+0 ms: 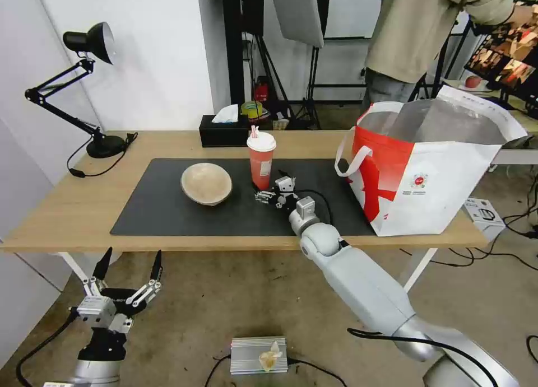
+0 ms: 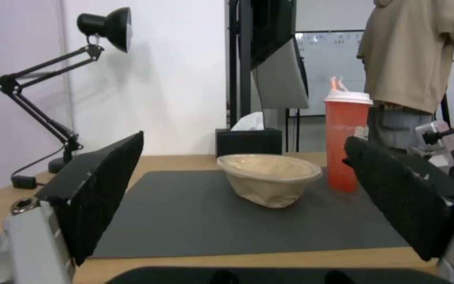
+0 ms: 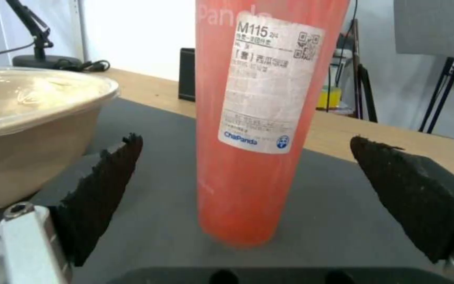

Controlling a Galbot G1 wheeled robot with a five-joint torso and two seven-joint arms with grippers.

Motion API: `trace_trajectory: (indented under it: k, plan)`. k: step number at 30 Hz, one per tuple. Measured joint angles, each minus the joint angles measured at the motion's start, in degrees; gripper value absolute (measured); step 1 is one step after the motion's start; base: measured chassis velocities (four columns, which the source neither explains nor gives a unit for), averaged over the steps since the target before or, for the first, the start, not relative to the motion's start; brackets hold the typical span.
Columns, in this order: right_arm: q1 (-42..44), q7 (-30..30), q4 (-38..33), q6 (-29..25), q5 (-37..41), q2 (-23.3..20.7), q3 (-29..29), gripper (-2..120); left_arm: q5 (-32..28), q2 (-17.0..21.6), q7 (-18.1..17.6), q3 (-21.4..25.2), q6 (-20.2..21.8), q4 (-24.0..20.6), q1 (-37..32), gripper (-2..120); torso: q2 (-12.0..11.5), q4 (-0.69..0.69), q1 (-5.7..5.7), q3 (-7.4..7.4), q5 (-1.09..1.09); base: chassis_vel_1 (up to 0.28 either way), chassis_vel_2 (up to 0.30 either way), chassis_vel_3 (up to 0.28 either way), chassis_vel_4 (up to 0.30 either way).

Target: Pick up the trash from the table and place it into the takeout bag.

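A tall red cup with a white lid stands upright on the dark grey mat of the light-wood table. My right gripper hovers low just in front of the cup's base. Its jaws are open, and the cup stands a little beyond the fingertips, centred between them. A shallow beige bowl sits left of the cup. The white-and-red takeout bag stands open at the table's right end. My left gripper is held open just in front of the table's front edge, facing the bowl.
A black tissue box sits at the back edge behind the cup. A black desk lamp with its cable stands at the back left. A person stands behind the bag. A silver box and cables lie on the floor.
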State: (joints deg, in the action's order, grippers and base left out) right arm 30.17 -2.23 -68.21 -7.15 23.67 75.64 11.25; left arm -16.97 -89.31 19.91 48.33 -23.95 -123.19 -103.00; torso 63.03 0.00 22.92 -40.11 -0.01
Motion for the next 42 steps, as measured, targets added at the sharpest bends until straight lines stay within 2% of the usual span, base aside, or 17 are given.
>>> trace_trajectory:
  k: [42]
  plan:
    - [-3.8,2.6,11.1,-3.5,-5.2,7.0,-3.7,100,-0.8,1.4,1.2,-0.2,-0.3,3.2,1.5,100,0.0,-0.01,-0.01,0.02,-0.02,0.0,0.0,0.0,0.0]
